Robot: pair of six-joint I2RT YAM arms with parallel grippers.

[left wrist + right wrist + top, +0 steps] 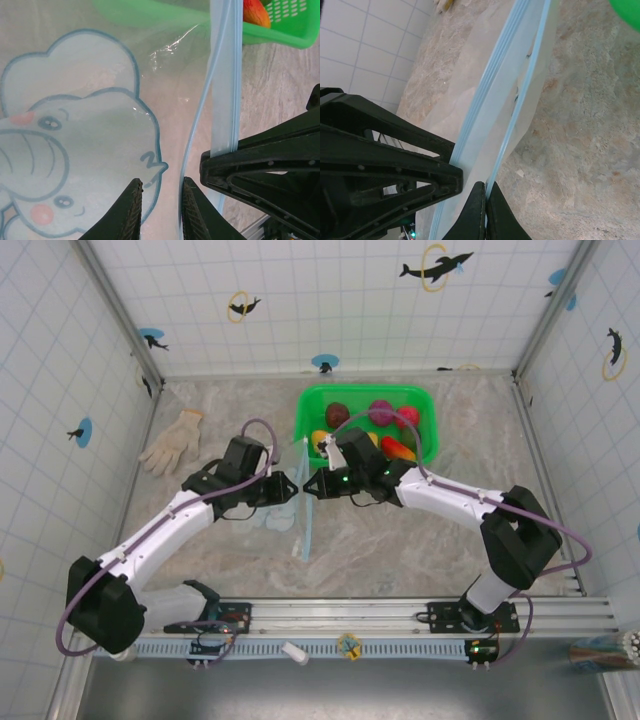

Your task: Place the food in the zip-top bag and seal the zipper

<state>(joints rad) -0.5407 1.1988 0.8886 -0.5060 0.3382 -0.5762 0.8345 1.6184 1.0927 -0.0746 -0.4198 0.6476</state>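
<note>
— Where is the bag (278,515) sitting?

— It is held up by its zipper, just in front of the basket's left end. A blue elephant is showing on its clear film. The zipper (305,510) is running front to back, straight between the two arms.

— And the food (338,417)?

— It is sitting in the basket, close to the bag's film. I am seeing maroon, purple, red, yellow and orange pieces in there.

— What is the right gripper (485,200) doing?

— It is pinching the zipper. In its own camera the two fingers are pressing flat together on the strip's blue edge line. The left wrist camera is showing that black tip clamping the pale-blue strip from the right.

— And the left gripper (161,210)?

— Its fingers (131,212) are standing a little apart, not clamping. The bag's film and a thin blue edge line are passing across the gap between them. I am not seeing either finger pressing on the plastic.

— How are the two grippers standing to each other?

— They are facing tip to tip from either side of the zipper, just beside one another, near the basket's front left corner.

— Anything else lying about?

— A white glove (172,443) is lying at the far left, well apart from the bag.
</note>
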